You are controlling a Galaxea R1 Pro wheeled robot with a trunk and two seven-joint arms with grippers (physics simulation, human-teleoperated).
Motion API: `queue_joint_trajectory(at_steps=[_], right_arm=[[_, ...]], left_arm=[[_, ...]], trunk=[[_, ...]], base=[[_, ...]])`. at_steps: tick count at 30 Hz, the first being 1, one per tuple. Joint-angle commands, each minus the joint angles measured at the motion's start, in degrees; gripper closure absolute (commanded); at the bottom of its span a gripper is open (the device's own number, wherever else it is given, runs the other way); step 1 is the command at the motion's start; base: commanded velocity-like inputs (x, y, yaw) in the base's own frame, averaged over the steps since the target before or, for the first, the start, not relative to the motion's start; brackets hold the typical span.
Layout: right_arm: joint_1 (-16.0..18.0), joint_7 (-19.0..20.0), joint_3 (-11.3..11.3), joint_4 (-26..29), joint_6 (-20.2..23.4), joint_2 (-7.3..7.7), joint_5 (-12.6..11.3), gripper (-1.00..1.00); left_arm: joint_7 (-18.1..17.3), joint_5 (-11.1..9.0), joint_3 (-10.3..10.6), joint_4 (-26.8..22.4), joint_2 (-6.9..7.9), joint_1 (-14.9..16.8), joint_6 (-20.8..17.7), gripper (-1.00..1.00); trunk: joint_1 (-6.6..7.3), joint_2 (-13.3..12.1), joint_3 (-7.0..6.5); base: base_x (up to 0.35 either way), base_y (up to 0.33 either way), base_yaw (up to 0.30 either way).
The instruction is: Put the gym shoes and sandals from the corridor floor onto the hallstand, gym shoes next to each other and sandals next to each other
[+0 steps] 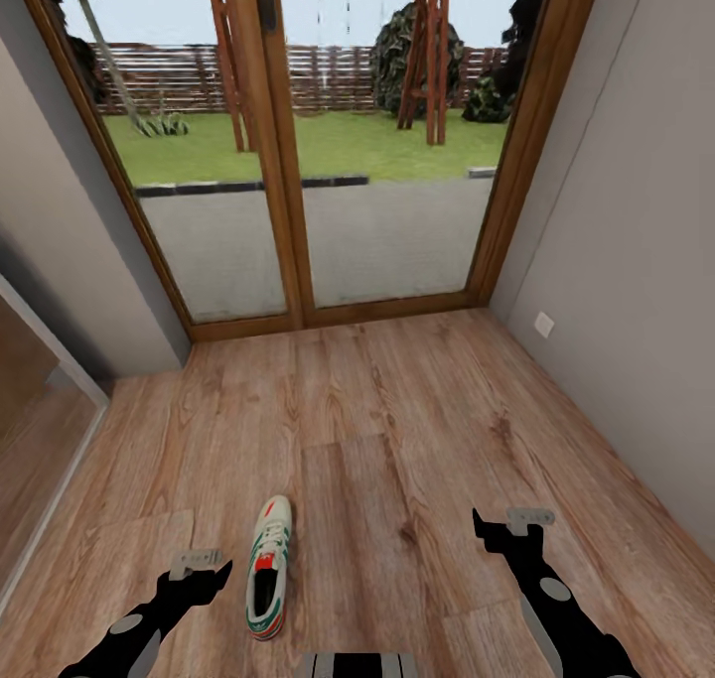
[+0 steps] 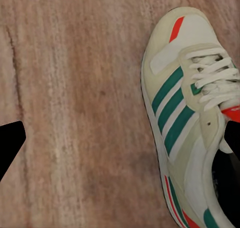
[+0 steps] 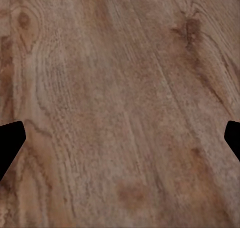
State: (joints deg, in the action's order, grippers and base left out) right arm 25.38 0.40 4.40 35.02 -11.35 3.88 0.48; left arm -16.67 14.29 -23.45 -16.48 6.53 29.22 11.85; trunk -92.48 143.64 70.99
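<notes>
- Left tool [image 1: 214, 569] hangs low over the corridor floor [image 1: 397, 430], fingers spread wide and empty, just beside one gym shoe [image 1: 268, 579].
- Right tool [image 1: 494, 531] is also spread open, holding nothing, above bare planks.
- Gym shoe lies upright on the floor, toe toward the glass doors [image 1: 298, 142].

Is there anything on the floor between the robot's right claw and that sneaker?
Nothing: in the head view, bare wood floor separates the right gripper from the gym shoe.
</notes>
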Motion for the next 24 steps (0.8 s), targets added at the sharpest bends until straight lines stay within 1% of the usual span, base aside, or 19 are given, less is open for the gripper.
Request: queue_joint_trajectory(at_steps=[1, 12, 24], right_arm=[[0.02, 0.04, 0.08, -0.04, -0.17, -0.01, 0.05, -1.0], [0.02, 0.04, 0.02, -0.04, -0.25, -0.09, 0.05, -1.0], [0.02, 0.04, 0.0, -0.04, -0.25, -0.1, 0.05, -1.0]], left_arm=[[-0.29, 0.57, -0.51, 0.04, 0.0, 0.04, 0.26, -1.0], [-0.29, 0.57, -0.54, 0.04, 0.01, 0.04, 0.35, -1.0], [-0.29, 0.54, -0.54, 0.04, 0.03, 0.04, 0.43, -1.0]], trunk=[[0.01, 0.01, 0.04], [0.01, 0.01, 0.06], [0.01, 0.01, 0.06]], base=[[0.0, 0.0, -0.016], [-0.013, -0.009, -0.005], [-0.214, -0.142, 0.0]])
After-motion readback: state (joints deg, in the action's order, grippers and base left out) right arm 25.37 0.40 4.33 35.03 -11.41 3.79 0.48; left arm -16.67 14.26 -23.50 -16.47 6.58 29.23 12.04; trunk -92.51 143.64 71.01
